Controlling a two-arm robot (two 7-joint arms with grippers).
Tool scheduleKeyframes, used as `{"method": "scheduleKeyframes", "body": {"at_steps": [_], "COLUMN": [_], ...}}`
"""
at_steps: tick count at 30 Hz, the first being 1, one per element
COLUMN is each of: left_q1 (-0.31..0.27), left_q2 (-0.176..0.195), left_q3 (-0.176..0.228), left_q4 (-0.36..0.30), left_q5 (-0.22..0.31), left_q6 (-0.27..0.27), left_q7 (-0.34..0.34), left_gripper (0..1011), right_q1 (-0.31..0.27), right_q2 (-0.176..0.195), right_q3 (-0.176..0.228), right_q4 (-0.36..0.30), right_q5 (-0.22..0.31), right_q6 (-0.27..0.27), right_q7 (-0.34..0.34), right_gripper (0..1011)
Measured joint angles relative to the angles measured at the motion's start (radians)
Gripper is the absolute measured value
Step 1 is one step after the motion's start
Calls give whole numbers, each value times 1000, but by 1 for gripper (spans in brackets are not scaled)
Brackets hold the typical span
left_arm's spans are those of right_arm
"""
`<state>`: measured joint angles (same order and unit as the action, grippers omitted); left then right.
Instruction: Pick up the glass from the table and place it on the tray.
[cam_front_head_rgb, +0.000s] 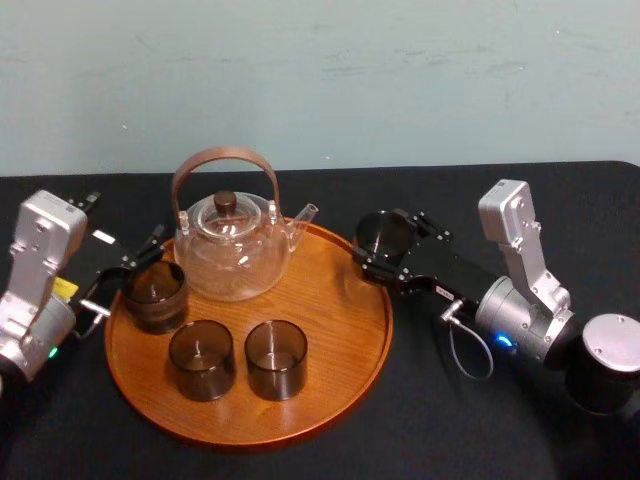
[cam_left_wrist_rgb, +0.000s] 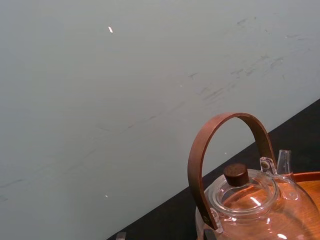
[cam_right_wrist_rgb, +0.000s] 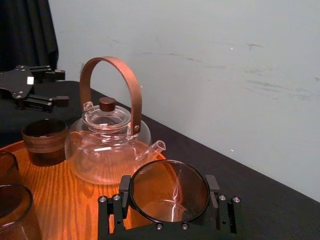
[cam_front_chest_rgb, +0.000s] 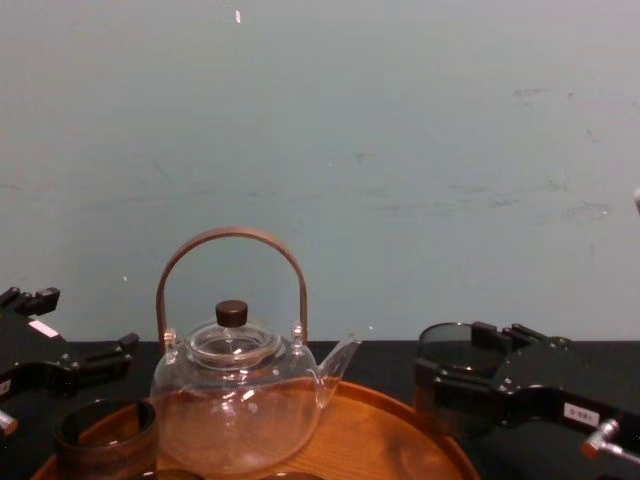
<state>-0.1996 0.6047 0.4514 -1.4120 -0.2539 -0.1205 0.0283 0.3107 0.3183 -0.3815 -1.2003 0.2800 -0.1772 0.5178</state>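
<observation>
Black table (cam_front_head_rgb: 480, 420); right end effector (cam_front_head_rgb: 388, 241) partly hides glass (cam_right_wrist_rgb: 169, 192).

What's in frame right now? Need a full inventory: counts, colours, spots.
tray: 1, orange-brown wood, centre of the table.
teapot: 1, clear glass with brown handle and lid knob, far part of the tray.
glasses on the tray: 3, dark smoky, one at the tray's left, two side by side at its near part.
held glass: 1, dark smoky, at the tray's far right rim.
table: 1, black, under everything.
wall: 1, pale blue-green, behind the table.
left gripper: 1, black, jaws open, by the tray's left glass.
right gripper: 1, black, jaws shut on the held glass.
</observation>
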Motion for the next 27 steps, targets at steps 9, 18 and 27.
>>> {"method": "scheduleKeyframes", "body": {"at_steps": [9,18,27], "left_q1": [0,0,0], "left_q2": [0,0,0], "left_q3": [0,0,0], "left_q4": [0,0,0], "left_q5": [0,0,0], "left_q6": [0,0,0], "left_q7": [0,0,0], "left_gripper": [1001,1001,1002], "right_q1": [12,26,40], "right_q2": [-15,-31,-46], "right_q3": [-26,-52,-70], "right_q4": [15,38,64], "right_q5": [-1,-7,-12], "right_q6": [-2,-6,-11], "right_q7": [11,20,25], "right_gripper": [905,905,905]}}
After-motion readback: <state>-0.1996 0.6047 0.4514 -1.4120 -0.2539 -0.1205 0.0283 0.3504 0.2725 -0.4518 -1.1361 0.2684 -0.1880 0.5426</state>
